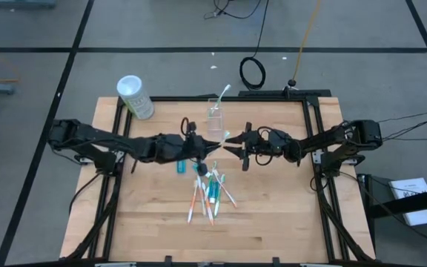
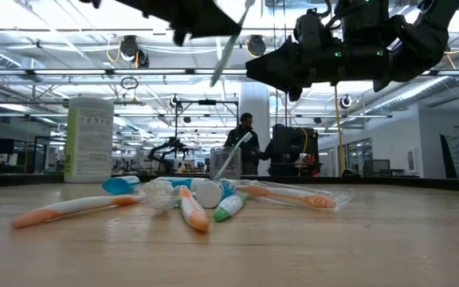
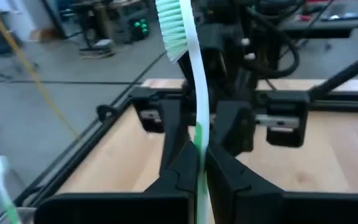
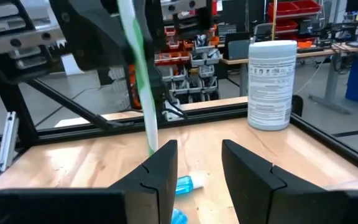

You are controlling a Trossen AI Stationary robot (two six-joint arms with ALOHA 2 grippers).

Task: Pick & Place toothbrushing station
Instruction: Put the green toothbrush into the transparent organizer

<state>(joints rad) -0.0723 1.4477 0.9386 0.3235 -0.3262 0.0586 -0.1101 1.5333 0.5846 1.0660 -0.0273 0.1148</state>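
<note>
My left gripper [image 1: 210, 148] is above the table's middle, shut on a white toothbrush with green bristles [image 3: 194, 106]. The brush stands steeply before my right gripper [image 1: 230, 148], which faces it, open and empty. In the right wrist view the brush's free end [image 4: 152, 140] is just beside one open finger [image 4: 165, 165]; I cannot tell if they touch. A clear cup [image 1: 215, 113] stands behind the grippers with one toothbrush [image 1: 224, 93] leaning in it. Several toothbrushes [image 1: 207, 194] and blue tubes [image 1: 180, 168] lie piled on the table below the grippers. My left gripper pinches the toothbrush's handle [image 3: 199, 163] between its two fingers. The brush stands steeply across the fingertips, its green-bristled head [image 3: 173, 31] up. It is lifted well clear of the table and shows tilted in the low view [image 2: 229, 44].
A white canister with green print [image 1: 136, 96] stands at the table's far left corner. The black frame rail [image 1: 313, 148] runs along the table's edges. Bare wood lies at the near edge and to both sides of the pile. A person [image 2: 245, 131] stands in the room beyond.
</note>
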